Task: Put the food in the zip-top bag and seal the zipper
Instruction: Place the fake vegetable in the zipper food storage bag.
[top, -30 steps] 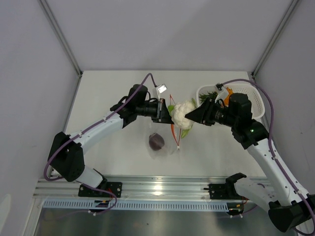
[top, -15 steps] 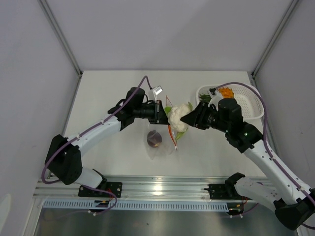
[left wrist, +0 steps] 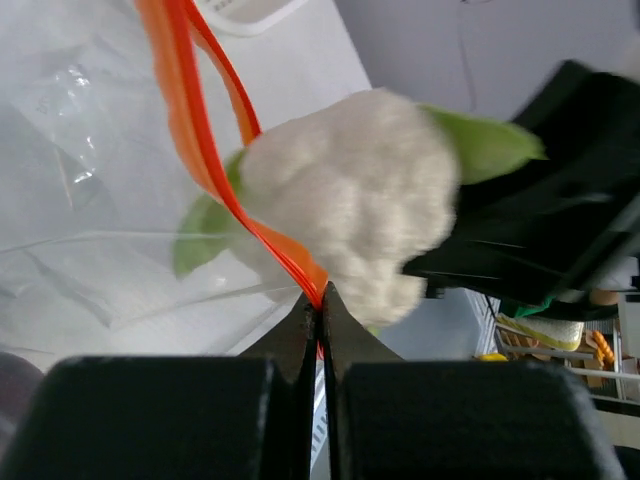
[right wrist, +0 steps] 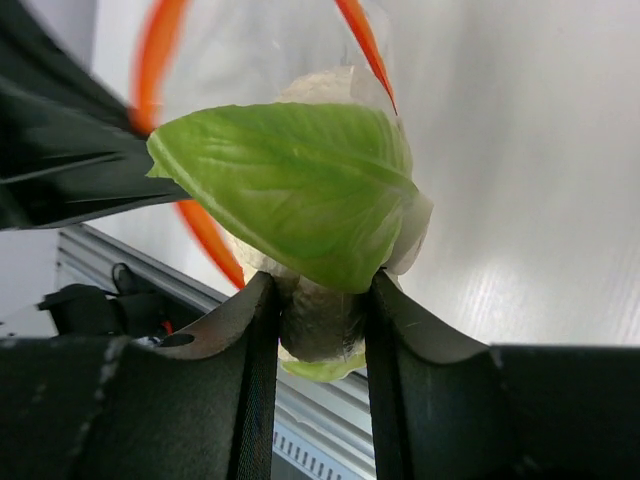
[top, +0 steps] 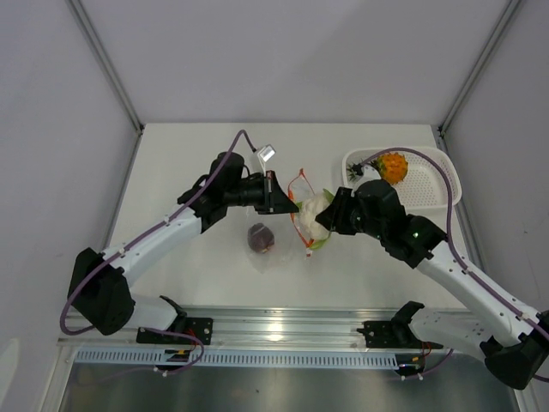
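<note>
Left wrist: zipper (left wrist: 190, 100) crosses the vegetable piece (left wrist: 350, 190), basket (left wrist: 245, 10) beyond

Left wrist view: the zipper (left wrist: 200, 130) nipped in the jaws climbs past the top edge, its far end cut off. Just beyond the jaws the cauliflower (left wrist: 350, 200) is soft with blur, and the right gripper (left wrist: 445, 235) behind it is only a black smear. Low and left of the jaws, the dark red fruit (left wrist: 12, 400) is clipped by the frame.

Right wrist view: above the jaws, the leaf (right wrist: 290, 180) hides most of the cauliflower's white head. The left gripper (right wrist: 160, 165) beyond is a dark blur.

From above, the clear bag (top: 279, 245) below the left jaws is too faint to outline.
</note>
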